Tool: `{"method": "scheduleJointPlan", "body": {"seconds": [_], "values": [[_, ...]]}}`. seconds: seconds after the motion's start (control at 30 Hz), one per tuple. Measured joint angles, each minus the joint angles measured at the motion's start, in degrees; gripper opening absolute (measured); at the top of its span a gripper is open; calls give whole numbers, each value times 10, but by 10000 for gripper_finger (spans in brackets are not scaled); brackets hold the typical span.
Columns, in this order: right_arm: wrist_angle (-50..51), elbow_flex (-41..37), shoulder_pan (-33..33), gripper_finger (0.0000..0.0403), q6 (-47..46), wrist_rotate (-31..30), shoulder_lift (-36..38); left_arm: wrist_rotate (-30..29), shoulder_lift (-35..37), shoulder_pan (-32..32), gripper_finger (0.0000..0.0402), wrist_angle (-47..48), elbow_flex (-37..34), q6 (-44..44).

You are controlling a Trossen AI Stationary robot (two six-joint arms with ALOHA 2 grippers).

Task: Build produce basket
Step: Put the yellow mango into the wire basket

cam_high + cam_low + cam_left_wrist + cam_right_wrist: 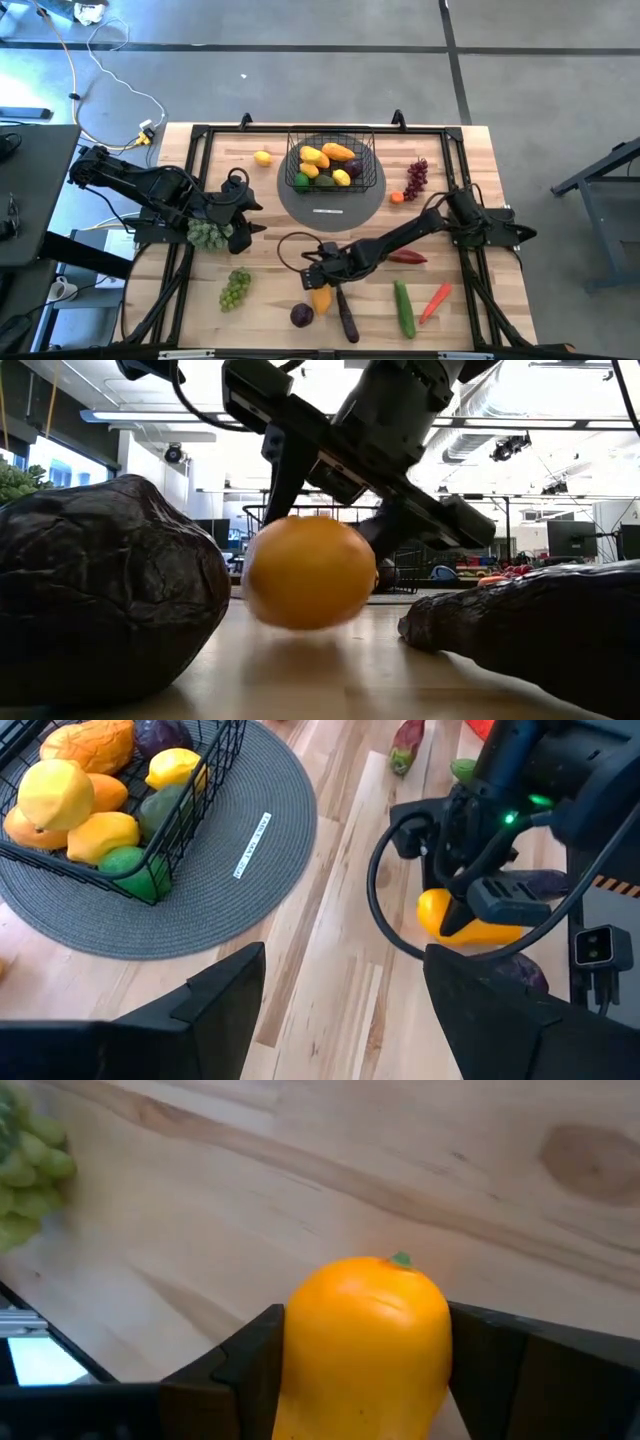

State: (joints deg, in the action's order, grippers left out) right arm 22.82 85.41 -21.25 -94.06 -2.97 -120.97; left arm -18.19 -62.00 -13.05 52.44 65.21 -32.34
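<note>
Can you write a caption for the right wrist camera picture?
The right gripper closes around an orange toy pepper on the wooden table.

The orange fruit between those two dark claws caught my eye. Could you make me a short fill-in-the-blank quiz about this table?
1. The right gripper has its fingers on either side of an ____ fruit.
2. The basket stands on a round ____ mat.
3. Under the left gripper lies a bunch of green ____.
4. The long green cucumber lies beside a ____ carrot-shaped piece.

Missing words: orange; grey; grapes; red
</note>
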Motion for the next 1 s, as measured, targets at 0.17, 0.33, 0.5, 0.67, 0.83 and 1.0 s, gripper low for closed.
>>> {"method": "scheduleJointPlan", "body": {"seconds": [0.17,0.33,0.5,0.67,0.83,1.0], "values": [[16,0,5,198,0,-25,15,0,0,0,264,0,0,0],[24,0,18,198,6,-68,35,0,0,0,264,-1,0,0],[26,0,41,199,43,-107,60,0,0,0,264,-1,0,0],[31,0,70,200,101,-141,85,0,0,0,264,-1,0,0],[33,0,107,200,173,-153,114,0,0,0,264,-1,0,0],[29,0,146,201,261,-149,145,0,0,0,264,-1,0,-7]]}}
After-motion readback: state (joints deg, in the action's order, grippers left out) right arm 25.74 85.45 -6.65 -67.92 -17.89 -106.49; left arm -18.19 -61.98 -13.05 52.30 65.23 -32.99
